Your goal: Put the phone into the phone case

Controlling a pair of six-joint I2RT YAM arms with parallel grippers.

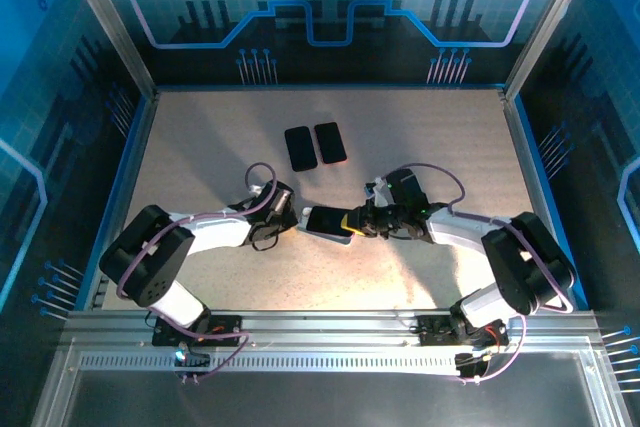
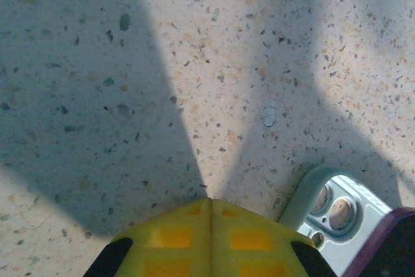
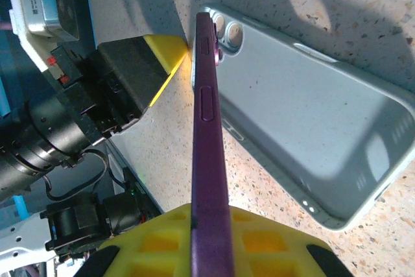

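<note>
Phone, purple and tilted with its screen up, is being pinched by the right fingers above the pale phone case. The case is lying flat on the speckled beige bench, which is walled by blue circuit-print panels. The left fingers are pressing together, sitting just beside the case's camera corner.
</note>
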